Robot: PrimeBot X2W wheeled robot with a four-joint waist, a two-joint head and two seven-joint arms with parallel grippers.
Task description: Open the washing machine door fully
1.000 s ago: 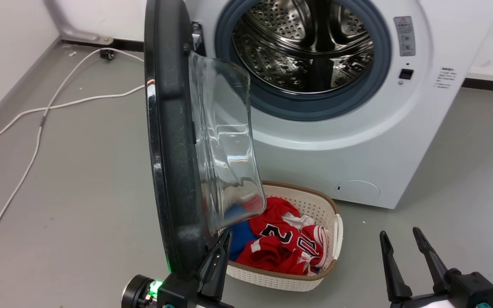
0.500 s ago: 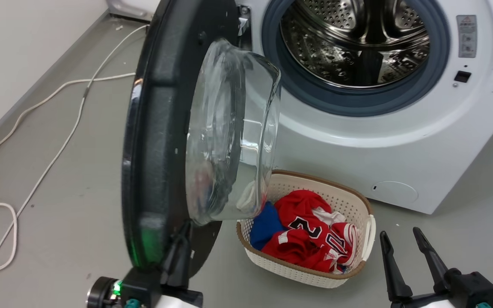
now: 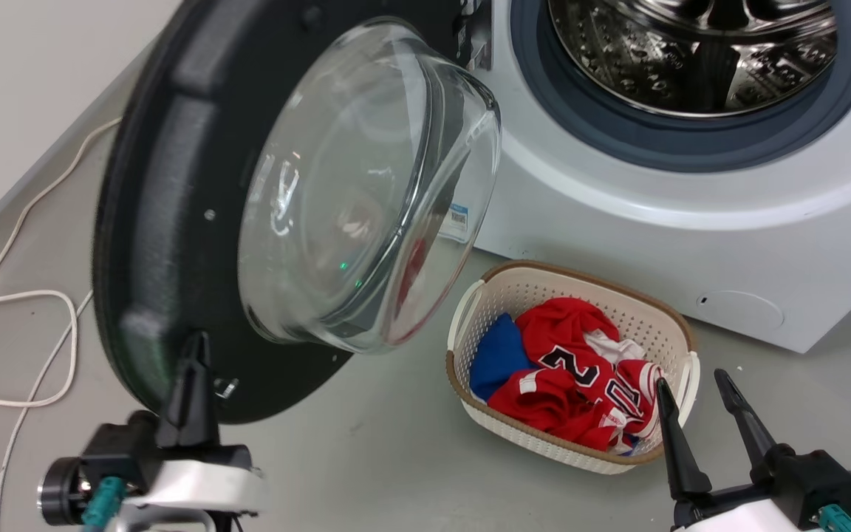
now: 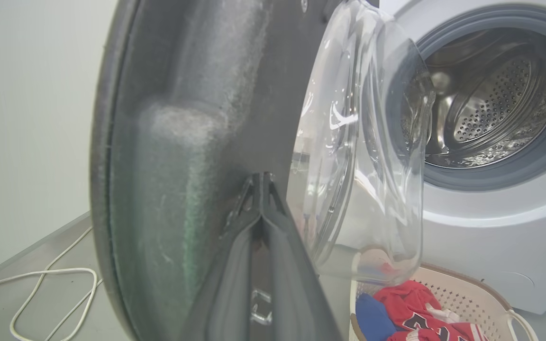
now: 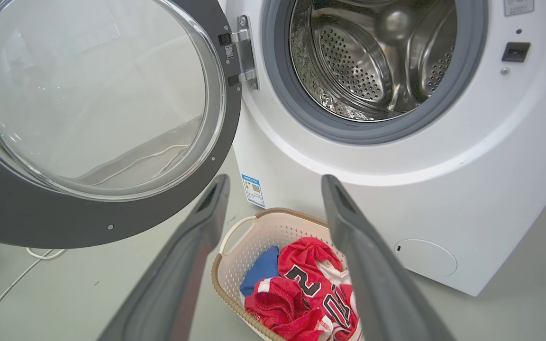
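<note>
Inspecting the scene, we find the large round glossy black washing machine door standing open to the left of the white front-loading washing machine. It hangs on its metal hinge beside the grey-gasketed steel drum opening. Its inner face is turned toward the head camera, and its bulging clear glass bowl projects toward the machine front.

The left gripper is at the door's lower part. Its 2 dark fingers are pressed together with nothing between them, tips against the black inner face beside the glass. The right gripper is well apart from the door, its 2 fingers spread wide and empty.

A cream perforated plastic laundry basket stands on the grey floor in front of the machine, holding red numbered jerseys and a blue garment. A white cable lies looped on the floor left of the door.
</note>
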